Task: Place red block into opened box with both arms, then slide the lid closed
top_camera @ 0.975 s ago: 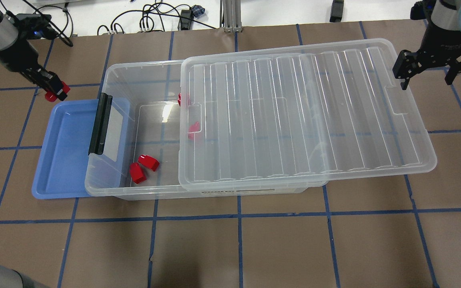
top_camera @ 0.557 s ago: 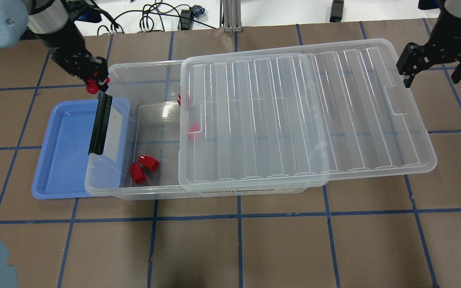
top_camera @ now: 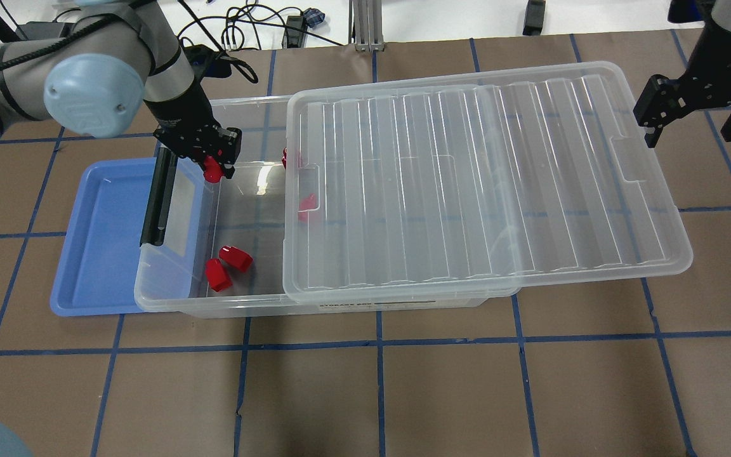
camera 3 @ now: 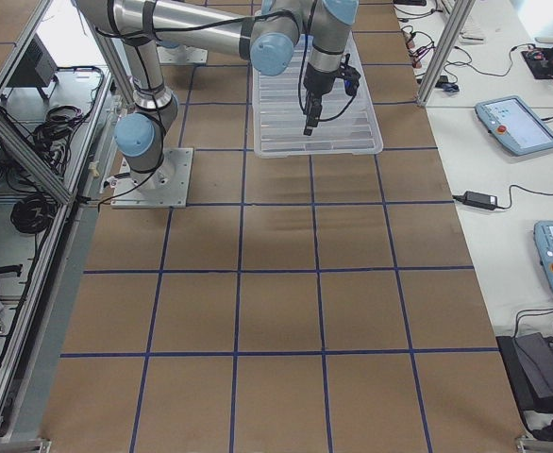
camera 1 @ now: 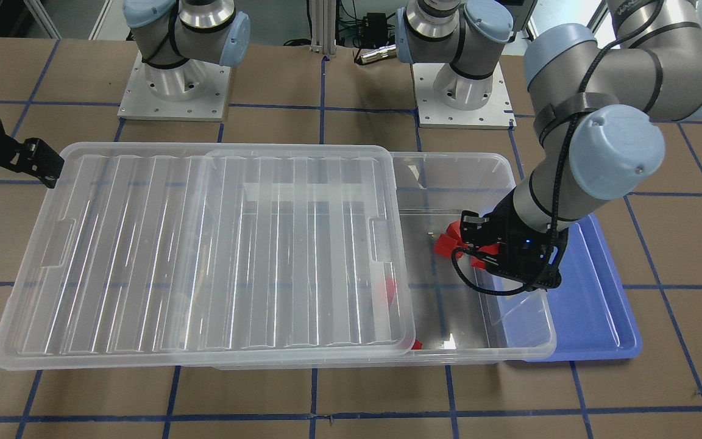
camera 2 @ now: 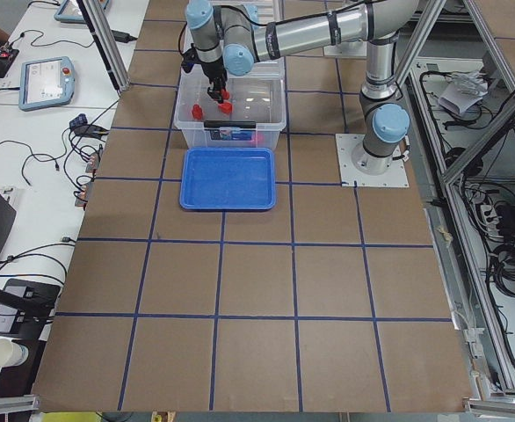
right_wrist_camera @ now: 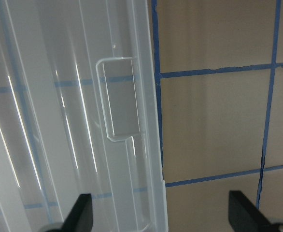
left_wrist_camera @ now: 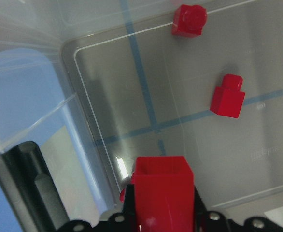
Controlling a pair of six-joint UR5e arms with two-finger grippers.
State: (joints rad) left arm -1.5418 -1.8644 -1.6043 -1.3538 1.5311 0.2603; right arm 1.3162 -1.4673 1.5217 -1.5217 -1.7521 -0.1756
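Red block [top_camera: 212, 169] in left gripper [top_camera: 217, 164], four others [top_camera: 236, 258] in box [top_camera: 175, 309], one lid [top_camera: 467, 178]

— What colours show?
— A bright red block [top_camera: 213, 169]. A clear box [top_camera: 245, 306] with a black bar [top_camera: 157, 203]. A clear, ribbed lid [top_camera: 467, 184].
— And the rest?
— A blue tray [top_camera: 102, 241], and a brown desk [top_camera: 467, 393] crossed by blue grid lines [top_camera: 378, 339].

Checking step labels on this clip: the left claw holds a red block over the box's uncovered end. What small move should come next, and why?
Probably open the left claw and let the red block drop. It hangs inside the rim of the box, with the box floor beneath it in the wrist view, and the lid covers only the other end.
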